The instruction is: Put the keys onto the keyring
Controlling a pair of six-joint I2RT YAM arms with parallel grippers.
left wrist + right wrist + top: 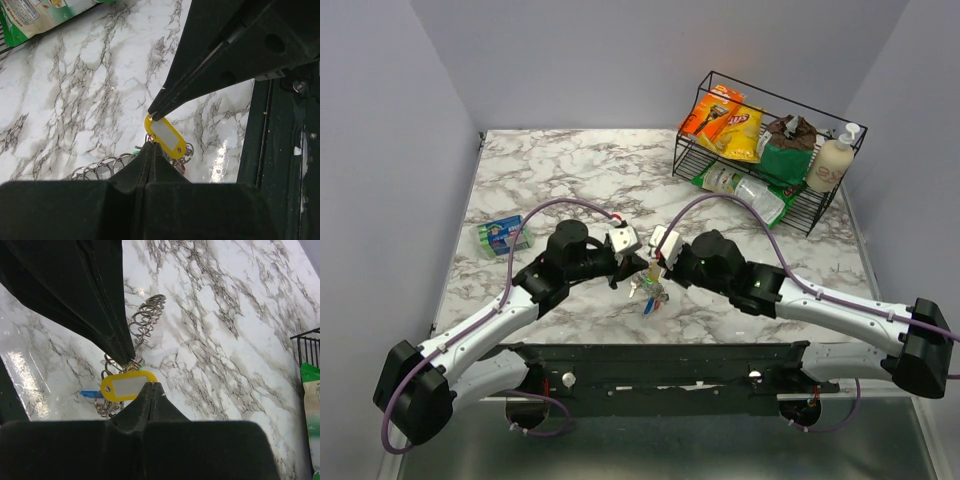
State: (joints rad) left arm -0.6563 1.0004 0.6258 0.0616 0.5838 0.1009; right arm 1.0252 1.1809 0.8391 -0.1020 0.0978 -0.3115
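Observation:
Over the middle of the marble table both grippers meet at a hanging bunch of keys (648,293). The keyring (147,317), a silvery coil of loops, trails up and away from the bunch, and its loops (100,167) also show beside my left fingers. My left gripper (150,145) is shut on the ring's wire right at the yellow key (167,137) tag. My right gripper (152,385) is shut on the end of that yellow key (125,386) tag. A blue key (90,394) tag and small rings hang below it. The keys are mostly hidden.
A black wire basket (770,150) with snack bags and a soap bottle (833,162) stands at the back right. A small blue-green packet (502,235) lies at the left. The dark base rail (280,150) runs along the near edge.

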